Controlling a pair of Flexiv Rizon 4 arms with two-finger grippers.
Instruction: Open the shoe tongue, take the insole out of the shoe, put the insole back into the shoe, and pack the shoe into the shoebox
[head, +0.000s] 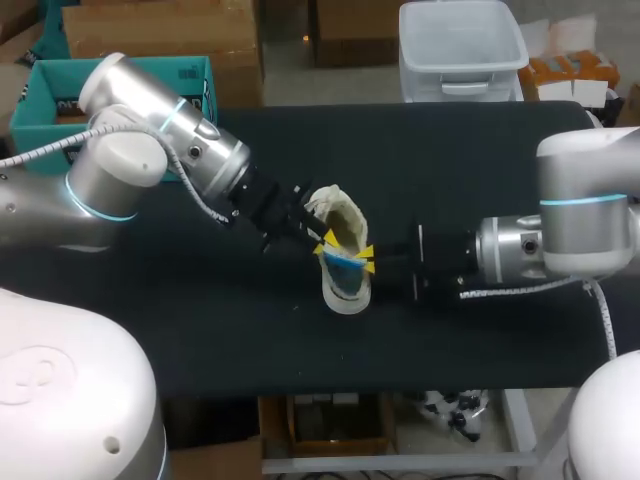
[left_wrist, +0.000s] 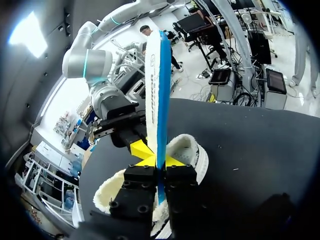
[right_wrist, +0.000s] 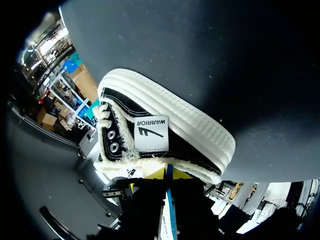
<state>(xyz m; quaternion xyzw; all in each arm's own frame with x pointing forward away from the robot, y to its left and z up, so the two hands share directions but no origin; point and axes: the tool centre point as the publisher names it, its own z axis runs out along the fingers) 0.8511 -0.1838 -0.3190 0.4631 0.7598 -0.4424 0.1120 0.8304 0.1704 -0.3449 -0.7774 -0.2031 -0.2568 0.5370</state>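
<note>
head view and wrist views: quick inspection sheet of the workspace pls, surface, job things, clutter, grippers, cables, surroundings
surface: black table, the shoe near its middle.
job's things: shoe with fleecy lining rests on the table; blue and white insole is held on edge over its opening, lower end hidden; open teal shoebox at the back left corner of the table.
clutter: nothing seen.
grippers: left gripper and right gripper meet over the shoe, each shut on the insole.
cables: left arm cable and right arm cable hang clear of the shoe.
surroundings: nothing seen reaching over the table.

Black fleece-lined shoe (right_wrist: 165, 135), blue insole (left_wrist: 160, 100) at opening
</note>
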